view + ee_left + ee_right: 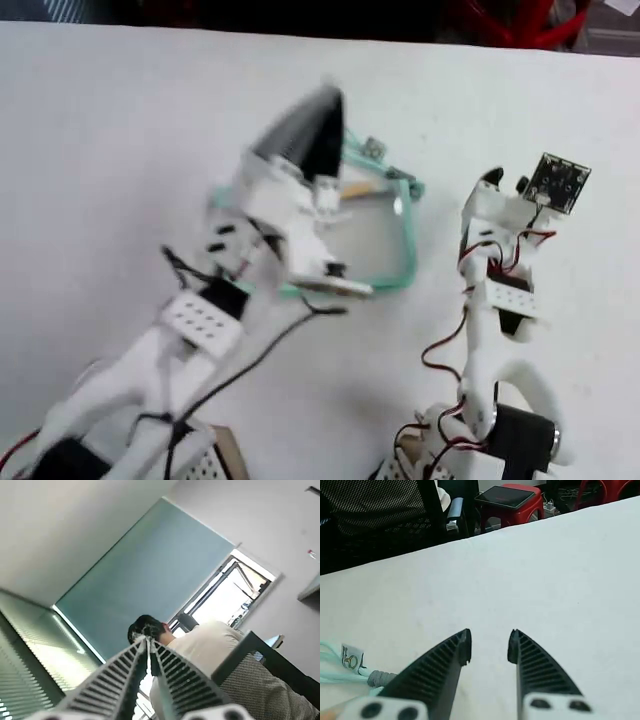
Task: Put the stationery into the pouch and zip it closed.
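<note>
A clear pouch (pixel 385 240) with mint-green trim lies flat near the table's middle, and something orange-yellow (pixel 357 188) shows through it. Its zip pull (pixel 375 148) sits at the far edge. My left gripper (pixel 328 98) is raised above the pouch's left part and points upward. In the left wrist view its fingertips (pixel 148 639) meet, shut with nothing between them. My right gripper (pixel 492 180) stands open just right of the pouch, low over the bare table. The right wrist view shows the open fingers (pixel 489 647) and the pouch's green corner with a small tag (pixel 350 661).
The left arm covers the pouch's left half in the high view. A brown block (pixel 228 455) sits at the near edge by the arm bases. Red stools (pixel 520 20) and a black chair (pixel 380 510) stand beyond the table's far edge. White table (pixel 120 130) spreads left.
</note>
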`<control>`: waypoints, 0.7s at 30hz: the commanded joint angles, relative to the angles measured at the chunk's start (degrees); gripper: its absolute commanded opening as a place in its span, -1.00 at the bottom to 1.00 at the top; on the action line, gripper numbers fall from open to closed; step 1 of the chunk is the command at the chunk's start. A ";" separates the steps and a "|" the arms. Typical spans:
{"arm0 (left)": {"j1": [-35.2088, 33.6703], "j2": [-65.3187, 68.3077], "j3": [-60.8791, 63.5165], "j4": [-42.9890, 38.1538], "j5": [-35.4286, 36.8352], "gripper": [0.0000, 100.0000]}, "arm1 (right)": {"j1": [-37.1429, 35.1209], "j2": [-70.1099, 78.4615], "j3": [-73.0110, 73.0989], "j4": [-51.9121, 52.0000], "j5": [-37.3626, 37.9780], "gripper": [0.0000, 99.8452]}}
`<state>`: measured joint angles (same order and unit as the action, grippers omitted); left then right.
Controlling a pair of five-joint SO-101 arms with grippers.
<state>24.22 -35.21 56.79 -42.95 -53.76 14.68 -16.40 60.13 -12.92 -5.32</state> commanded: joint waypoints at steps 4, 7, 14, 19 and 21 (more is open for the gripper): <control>-10.77 -11.21 -31.03 51.34 19.87 -0.95 | -0.66 -0.48 -3.08 0.04 0.00 -0.75; -15.87 -7.78 -42.46 64.44 23.82 -0.95 | -0.66 -0.48 -2.99 0.13 0.00 -0.75; -26.15 0.31 -62.59 91.34 31.03 -0.95 | -1.45 -0.40 -2.81 0.13 0.09 -0.75; -29.14 5.76 -80.26 117.45 38.59 -0.95 | -1.54 -0.40 -2.73 0.22 0.09 -0.75; -29.23 8.22 -87.65 127.38 39.91 -0.95 | -1.54 -0.40 -2.73 0.22 0.09 -0.75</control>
<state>-4.18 -29.49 -18.90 68.97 -16.48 13.80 -16.40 60.13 -12.92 -5.32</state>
